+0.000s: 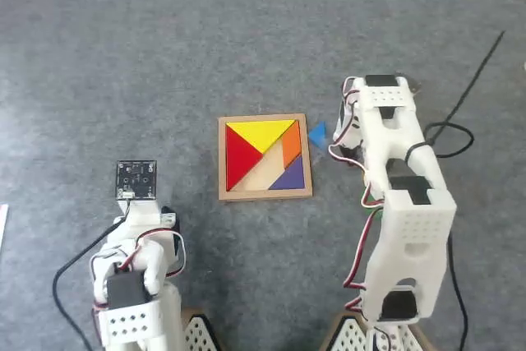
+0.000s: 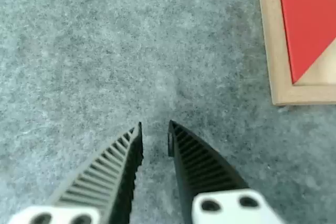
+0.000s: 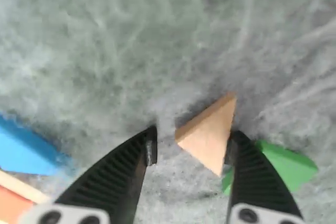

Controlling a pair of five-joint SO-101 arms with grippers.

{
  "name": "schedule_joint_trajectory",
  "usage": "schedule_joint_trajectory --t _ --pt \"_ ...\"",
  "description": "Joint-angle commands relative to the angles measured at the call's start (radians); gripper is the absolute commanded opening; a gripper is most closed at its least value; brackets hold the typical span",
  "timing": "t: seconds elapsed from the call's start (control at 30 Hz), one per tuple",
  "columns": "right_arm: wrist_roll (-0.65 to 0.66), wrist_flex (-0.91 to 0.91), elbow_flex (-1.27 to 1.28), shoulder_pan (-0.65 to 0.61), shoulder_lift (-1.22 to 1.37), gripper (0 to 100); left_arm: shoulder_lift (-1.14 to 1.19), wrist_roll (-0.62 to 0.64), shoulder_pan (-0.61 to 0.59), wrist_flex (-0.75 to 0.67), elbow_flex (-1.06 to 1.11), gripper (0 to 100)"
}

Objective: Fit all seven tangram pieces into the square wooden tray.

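The square wooden tray (image 1: 223, 158) lies mid-table and holds a yellow triangle (image 1: 261, 133), a red triangle (image 1: 238, 158), an orange piece (image 1: 292, 147) and a purple piece (image 1: 291, 177). A blue triangle (image 1: 317, 131) lies just outside its right edge. My right gripper (image 3: 192, 141) is open low over the carpet, its fingers either side of a tan wooden triangle (image 3: 207, 132). A green piece (image 3: 286, 165) lies just beyond one finger, and the blue triangle (image 3: 21, 150) is off to the other side. My left gripper (image 2: 155, 129) is open and empty, short of the tray's corner (image 2: 275, 72).
Grey carpet covers the whole table. The right arm (image 1: 403, 195) stretches along the tray's right side, over the loose pieces there. The left arm (image 1: 136, 269) is folded at the front left. A black cable (image 1: 468, 88) runs off at the back right.
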Motion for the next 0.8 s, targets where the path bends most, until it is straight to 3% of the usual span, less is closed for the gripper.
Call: schedule_joint_trajectory --t 0.0,0.77 --pt "0.018 -0.005 -0.029 -0.015 -0.058 22.6 -0.018 0.0 0.003 0.003 -0.012 8" --pt "0.012 -0.015 -0.064 0.074 0.048 22.6 -0.018 0.0 0.003 0.003 -0.012 8"
